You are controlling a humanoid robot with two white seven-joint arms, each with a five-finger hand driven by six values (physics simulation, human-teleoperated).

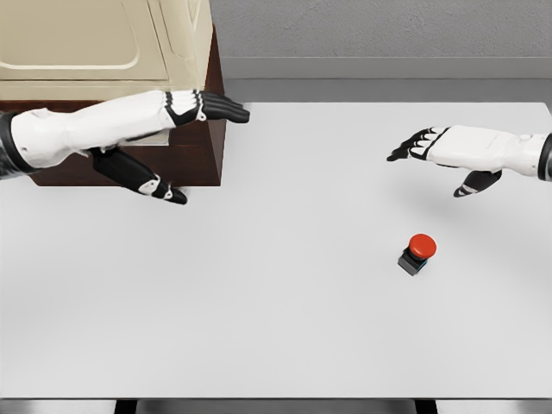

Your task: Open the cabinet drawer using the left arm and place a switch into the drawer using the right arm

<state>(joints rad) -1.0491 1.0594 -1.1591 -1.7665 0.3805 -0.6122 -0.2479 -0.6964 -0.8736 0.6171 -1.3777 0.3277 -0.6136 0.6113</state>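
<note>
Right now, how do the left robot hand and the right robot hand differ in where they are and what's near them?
The left robot hand reaches beside the cabinet; the right robot hand hovers over bare table. The red-buttoned switch sits below the right robot hand, far from the left. Both are open and hold nothing.

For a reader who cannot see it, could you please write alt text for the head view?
A red-buttoned switch sits untouched on a white table, below the open right hand. At upper left, the open left hand reaches across the front of a cream-and-brown cabinet.
</note>
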